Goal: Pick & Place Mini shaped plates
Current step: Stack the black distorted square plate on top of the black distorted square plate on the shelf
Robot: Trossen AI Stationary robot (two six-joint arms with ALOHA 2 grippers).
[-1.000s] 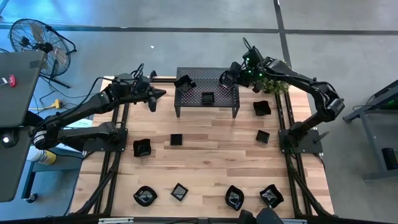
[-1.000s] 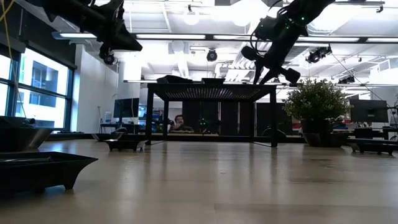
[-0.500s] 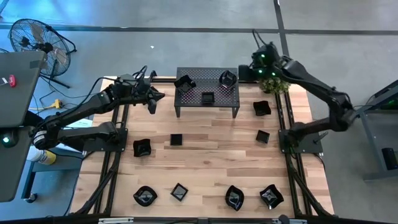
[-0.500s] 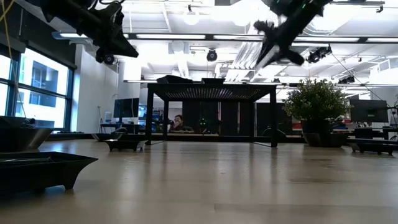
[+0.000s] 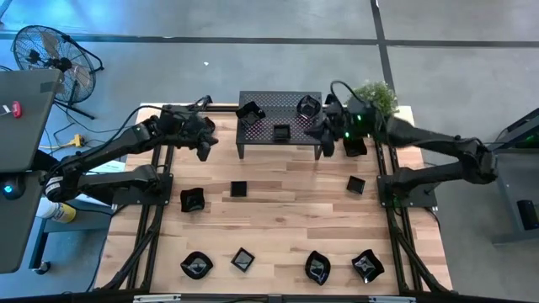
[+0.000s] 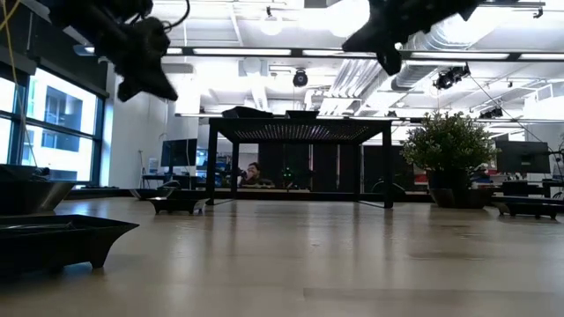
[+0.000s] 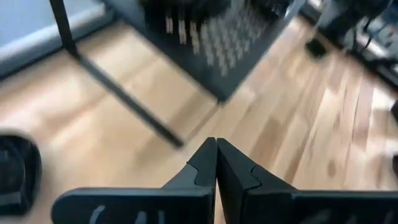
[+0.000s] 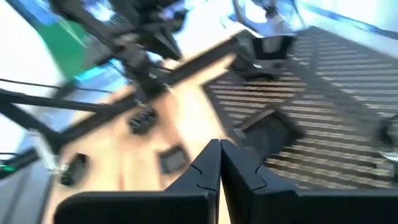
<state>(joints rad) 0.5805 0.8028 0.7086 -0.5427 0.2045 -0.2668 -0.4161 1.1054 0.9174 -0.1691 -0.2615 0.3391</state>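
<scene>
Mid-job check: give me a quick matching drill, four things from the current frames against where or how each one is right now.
Things:
1. left gripper
2. right gripper
3. rack
4. potted plant

Places or states:
A. far right corner of the table
B. shut, empty, off the rack's left end
C. holds three mini plates on top
D. shut, empty, at the rack's right end

Pairs: 1-B, 2-D, 3-C, 4-A

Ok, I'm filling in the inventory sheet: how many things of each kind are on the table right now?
Mini shaped plates: 12 (3 on the rack, 9 on the tabletop)
Rack: 1
Potted plant: 1
Total: 14
</scene>
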